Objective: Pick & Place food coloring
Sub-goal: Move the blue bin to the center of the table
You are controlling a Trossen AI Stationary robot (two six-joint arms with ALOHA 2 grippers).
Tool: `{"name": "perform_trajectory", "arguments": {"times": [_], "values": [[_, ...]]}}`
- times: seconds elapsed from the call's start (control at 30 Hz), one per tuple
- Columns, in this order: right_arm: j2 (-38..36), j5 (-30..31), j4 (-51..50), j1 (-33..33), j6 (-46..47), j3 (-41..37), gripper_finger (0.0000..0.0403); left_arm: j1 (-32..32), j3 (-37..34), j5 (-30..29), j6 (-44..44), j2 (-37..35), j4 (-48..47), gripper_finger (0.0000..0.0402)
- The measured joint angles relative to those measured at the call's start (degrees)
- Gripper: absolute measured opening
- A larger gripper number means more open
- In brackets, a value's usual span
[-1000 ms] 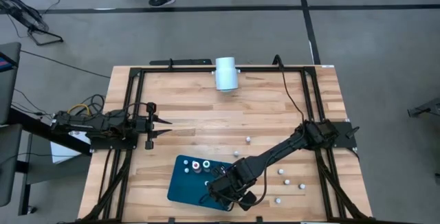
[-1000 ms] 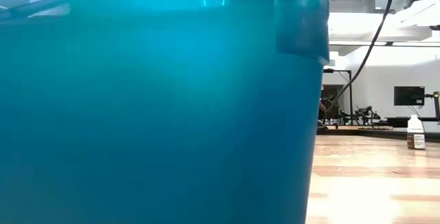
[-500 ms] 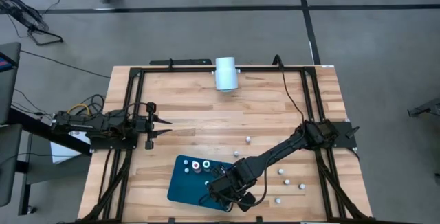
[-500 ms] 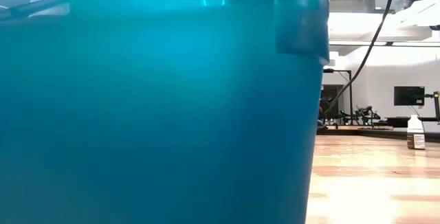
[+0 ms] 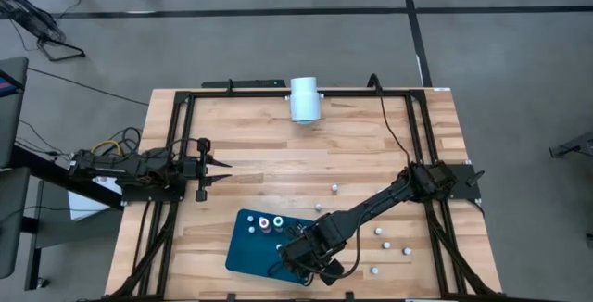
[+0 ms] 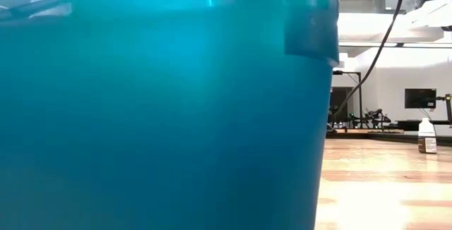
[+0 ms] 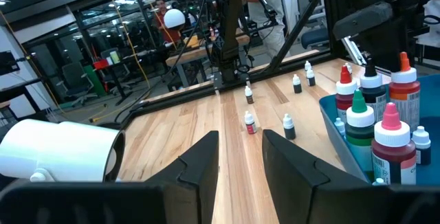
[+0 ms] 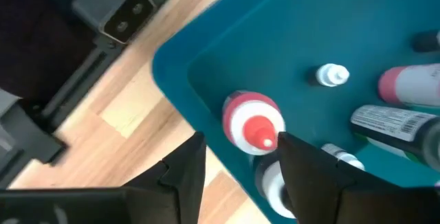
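Note:
The teal tray [image 5: 248, 246] lies near the table's front edge, with food coloring bottles [image 5: 270, 222] standing in it. More small white-capped bottles [image 5: 386, 245] are scattered on the wood to its right. My right gripper [image 8: 237, 162] points steeply down over the tray's right part [image 5: 298, 257] and is open. A red bottle with a white and red cap [image 8: 253, 123] stands upright on the tray floor [image 8: 295, 38], in line with the gap between the fingers. My left gripper [image 5: 215, 170] waits level at the table's left side, open, with nothing in it [image 7: 240, 155].
A white cylinder [image 5: 304, 98] lies at the table's far edge. A black frame [image 5: 278, 92] runs along the table's sides. In the low view the tray's wall [image 6: 162, 103] fills most of the picture, with one bottle [image 6: 426, 136] on the wood beyond it.
A person's feet on the floor beyond the far edge have passed toward the left. Neither arm nor any bottle shows a change in the high and low views.

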Motion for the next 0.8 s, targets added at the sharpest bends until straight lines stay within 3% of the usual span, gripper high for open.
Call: {"name": "perform_trajectory", "arguments": {"times": [0.37, 0.7, 0.8], "values": [[0.00, 9.32, 0.68, 1.34, -0.03, 2.50, 0.0175, 0.01, 0.00, -0.01, 0.00, 0.00, 0.00, 0.0105], [-0.09, 8.35, -1.78, 2.87, 8.24, 10.61, 0.0171, -0.01, 0.00, 0.01, 0.00, 0.00, -0.02, 0.0105], [-0.09, 2.71, -2.17, 3.68, 9.63, 10.61, 0.0153, -0.02, 0.00, 0.01, 0.00, 0.00, 0.00, 0.0105]]}}
